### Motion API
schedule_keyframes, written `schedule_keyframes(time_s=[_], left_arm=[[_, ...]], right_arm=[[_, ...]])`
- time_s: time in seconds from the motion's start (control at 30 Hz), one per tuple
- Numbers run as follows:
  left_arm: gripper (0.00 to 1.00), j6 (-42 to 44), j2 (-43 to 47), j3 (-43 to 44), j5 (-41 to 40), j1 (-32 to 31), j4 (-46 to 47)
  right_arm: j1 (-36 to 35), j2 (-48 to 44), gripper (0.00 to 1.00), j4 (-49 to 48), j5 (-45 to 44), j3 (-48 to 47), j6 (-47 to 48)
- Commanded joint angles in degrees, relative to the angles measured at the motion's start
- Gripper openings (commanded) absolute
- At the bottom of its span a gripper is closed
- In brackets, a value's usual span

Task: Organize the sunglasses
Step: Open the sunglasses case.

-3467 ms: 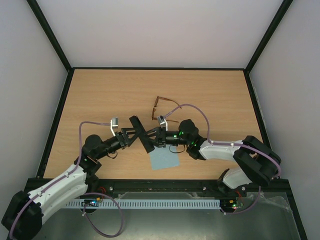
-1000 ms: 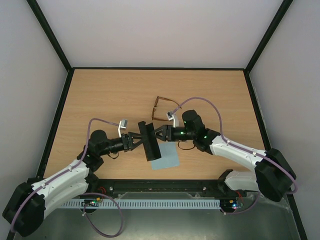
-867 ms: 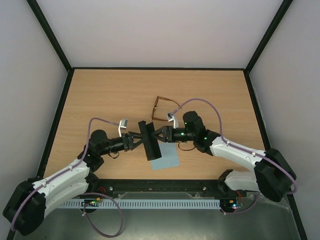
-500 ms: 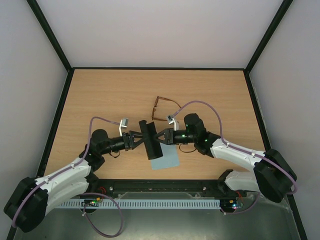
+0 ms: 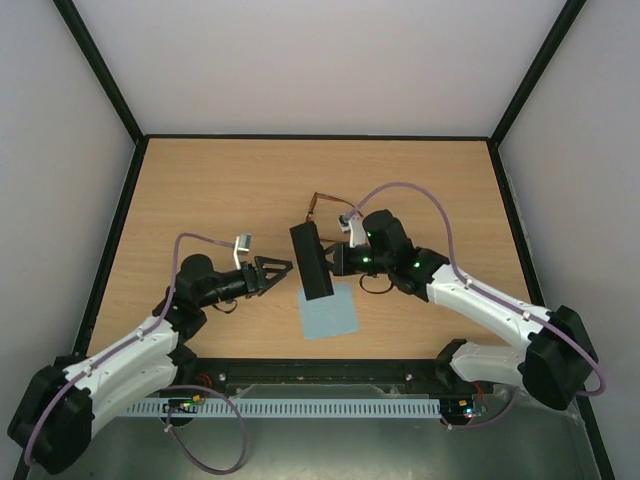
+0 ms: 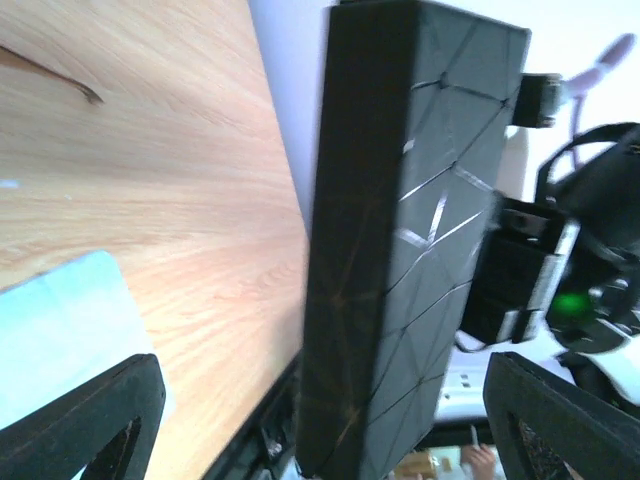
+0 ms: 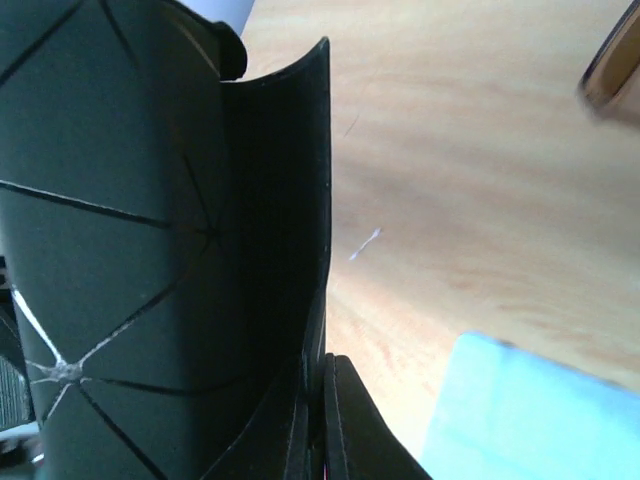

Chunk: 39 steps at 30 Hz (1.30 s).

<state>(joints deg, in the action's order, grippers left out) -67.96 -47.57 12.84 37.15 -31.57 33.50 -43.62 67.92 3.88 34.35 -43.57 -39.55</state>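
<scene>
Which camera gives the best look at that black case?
The top external view: the whole black case shows, held by the right gripper. The left wrist view shows one patterned face close up; the right wrist view a patterned face and an edge.

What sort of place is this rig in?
Likely a lab test cell: a wooden table boxed in by plain white walls and black framing, with the left arm and right arm mounted at its near edge.
</scene>
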Motion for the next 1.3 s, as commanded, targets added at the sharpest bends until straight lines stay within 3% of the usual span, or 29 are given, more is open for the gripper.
schedule_keyframes(time_s=[0.0,0.2,0.4,0.53,0.87,1.27], left_arm=[[0.9,6.28,5.03,3.71,-3.12,2.81,-14.72],[0.91,9.56,9.15,5.09,-7.78,4.93,-25.73],[0.9,12.06,9.73,7.33,-14.37,5.42,-37.55],[0.9,12.13,13.61,7.56,-17.82,6.05,-43.2],[0.9,12.7,22.46,9.78,-22.53,6.44,-54.33],[0.91,14.09,23.54,11.81,-25.0,6.96,-58.56]], right_arm=[[-0.22,-1.0,0.02,12.74,-12.75,-8.9,9.21],[-4.19,6.88,0.01,26.53,-34.81,-24.38,17.38],[-16.68,23.4,0.01,37.84,-58.35,-41.74,20.37],[-20.42,33.9,0.01,43.57,-71.85,-51.59,22.3],[-20.29,40.06,0.01,39.71,-68.02,-59.48,28.59],[-14.36,47.03,0.01,30.01,-40.44,-62.54,40.02]])
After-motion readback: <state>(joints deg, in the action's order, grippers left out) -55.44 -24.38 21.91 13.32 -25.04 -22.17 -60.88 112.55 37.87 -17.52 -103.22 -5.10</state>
